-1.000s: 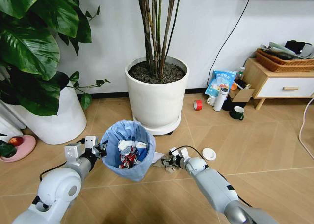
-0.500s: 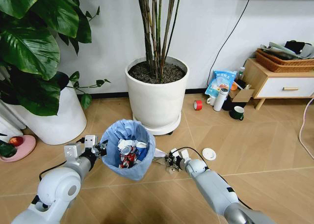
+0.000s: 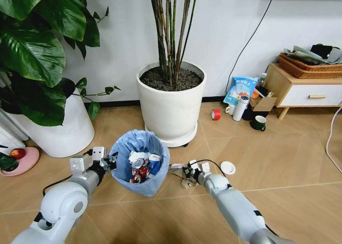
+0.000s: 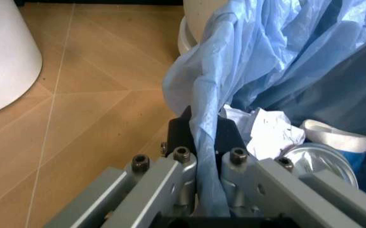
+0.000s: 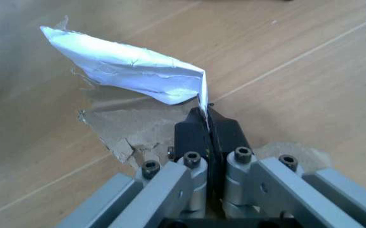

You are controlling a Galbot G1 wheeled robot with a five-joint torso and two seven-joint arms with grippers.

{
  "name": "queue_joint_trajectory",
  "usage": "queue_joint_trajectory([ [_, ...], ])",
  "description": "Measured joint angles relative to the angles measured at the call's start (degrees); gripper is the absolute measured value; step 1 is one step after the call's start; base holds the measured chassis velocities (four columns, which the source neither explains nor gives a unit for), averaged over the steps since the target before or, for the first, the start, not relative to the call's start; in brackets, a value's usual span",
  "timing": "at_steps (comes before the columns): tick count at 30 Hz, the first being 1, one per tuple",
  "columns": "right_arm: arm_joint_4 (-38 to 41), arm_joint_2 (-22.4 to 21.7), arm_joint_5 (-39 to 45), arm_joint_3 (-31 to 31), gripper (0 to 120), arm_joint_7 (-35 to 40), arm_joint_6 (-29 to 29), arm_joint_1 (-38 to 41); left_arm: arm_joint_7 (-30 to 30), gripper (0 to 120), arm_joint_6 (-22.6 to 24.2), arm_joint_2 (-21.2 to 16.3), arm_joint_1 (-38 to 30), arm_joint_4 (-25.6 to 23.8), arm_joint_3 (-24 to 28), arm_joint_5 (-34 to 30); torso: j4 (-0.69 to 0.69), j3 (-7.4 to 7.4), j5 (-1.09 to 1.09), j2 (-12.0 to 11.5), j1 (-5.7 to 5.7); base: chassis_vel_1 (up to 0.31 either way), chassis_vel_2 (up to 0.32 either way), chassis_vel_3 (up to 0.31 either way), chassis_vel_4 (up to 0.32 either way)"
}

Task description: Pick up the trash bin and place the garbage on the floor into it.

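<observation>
Two white planters (image 3: 171, 107) stand by the wall on the floor (image 3: 267, 164), the nearer one holding tall bare stems, the other (image 3: 61, 129) under broad green leaves. In front of them sits the trash bin (image 3: 140, 166), lined with a crinkly light-blue bag and already holding crumpled white paper and crushed red and blue cans (image 3: 141, 168). The left gripper (image 3: 110, 162) is at the bin's rim on the robot's left side; in the left wrist view its pads are pressed together on a fold of the blue bag (image 4: 211, 142) at the rim, with paper and a can top just inside. The right gripper (image 3: 186, 173) is low over the floor just beside the bin on its right. Its jaws are closed tight on the edge of a torn white paper scrap (image 5: 129, 66), which sticks out toward the bin. Beneath it lie brown cardboard bits (image 5: 132, 128) flat on the boards. A small white lid (image 3: 227, 167) rests on the floor near the right arm.
</observation>
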State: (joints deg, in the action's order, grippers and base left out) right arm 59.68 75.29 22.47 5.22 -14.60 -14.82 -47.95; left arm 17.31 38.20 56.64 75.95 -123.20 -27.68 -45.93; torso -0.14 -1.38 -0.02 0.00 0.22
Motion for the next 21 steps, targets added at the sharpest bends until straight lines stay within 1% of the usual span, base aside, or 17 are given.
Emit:
queue_joint_trajectory([
  [3,6.42,-2.92,1.70,1.45,0,0.03,-0.50,-2.69,-0.18,0,0.00,-0.17,-0.08,0.38,0.27,0.08,0.01,0.00,-0.02,0.00,0.00,0.000,0.000,0.000,0.000],
  [4,6.42,-2.92,1.70,1.45,0,0.03,-0.50,-2.69,-0.18,0,0.00,-0.17,-0.08,0.38,0.27,0.08,0.01,0.00,-0.02,0.00,0.00,0.000,0.000,0.000,0.000],
  [8,16.09,-6.68,2.24,4.85,0,-0.03,-0.40,-6.01,-0.55,0,0.03,-0.27,-0.30,1.35,0.98,0.20,0.01,0.00,-0.02,0.00,0.00,0.000,0.000,0.000,0.000],
  [9,16.09,-6.68,2.24,4.85,0,-0.03,-0.40,-6.01,-0.55,0,0.03,-0.27,-0.30,1.35,0.98,0.20,0.01,0.00,-0.02,0.00,0.00,0.000,0.000,0.000,0.000],
  [12,21.93,-9.33,1.68,8.17,0,-0.23,0.47,-8.40,-0.95,0,0.12,-0.52,-1.06,2.34,1.62,0.15,0.02,0.00,0.00,0.00,0.00,0.000,0.000,0.000,0.000],
  [13,24.94,-11.17,2.19,9.45,0,-0.23,0.48,-9.67,-1.16,0,0.20,-0.77,-1.53,2.77,1.94,0.03,0.02,0.00,-0.02,0.00,0.00,0.000,0.000,0.000,0.000],
  [14,24.94,-11.17,2.19,9.45,0,-0.23,0.48,-9.67,-1.16,0,0.20,-0.77,-1.53,2.77,1.94,0.03,0.02,0.00,-0.02,0.00,0.00,0.000,0.000,0.000,0.000],
  [15,27.50,-12.59,2.72,10.46,0,-0.22,0.38,-10.59,-1.33,0,0.31,-0.99,-1.95,3.01,2.18,-0.20,0.00,0.00,0.00,0.00,0.00,0.000,0.000,0.000,0.000],
  [18,35.80,-15.94,5.06,13.38,0,-0.79,-1.17,-12.86,-1.74,0,0.56,-1.31,-3.33,4.09,2.90,-1.04,0.00,0.00,-0.04,0.00,0.00,0.000,0.000,0.000,0.000],
  [19,38.82,-16.80,5.94,14.28,0,-0.81,-1.76,-13.33,-1.93,0,0.61,-1.24,-3.90,4.67,3.17,-1.12,-0.01,0.01,-0.02,0.00,0.00,0.000,0.000,0.000,0.000],
  [20,38.82,-16.80,5.94,14.28,0,-0.81,-1.76,-13.33,-1.93,0,0.61,-1.24,-3.90,4.67,3.17,-1.12,-0.01,0.01,-0.02,0.00,0.00,0.000,0.000,0.000,0.000],
  [21,41.03,-17.39,6.58,14.96,0,-0.80,-2.15,-13.50,-2.01,0,0.62,-1.08,-4.34,5.15,3.41,-1.12,0.00,0.01,0.00,0.01,0.00,0.000,0.000,0.000,0.000],
])
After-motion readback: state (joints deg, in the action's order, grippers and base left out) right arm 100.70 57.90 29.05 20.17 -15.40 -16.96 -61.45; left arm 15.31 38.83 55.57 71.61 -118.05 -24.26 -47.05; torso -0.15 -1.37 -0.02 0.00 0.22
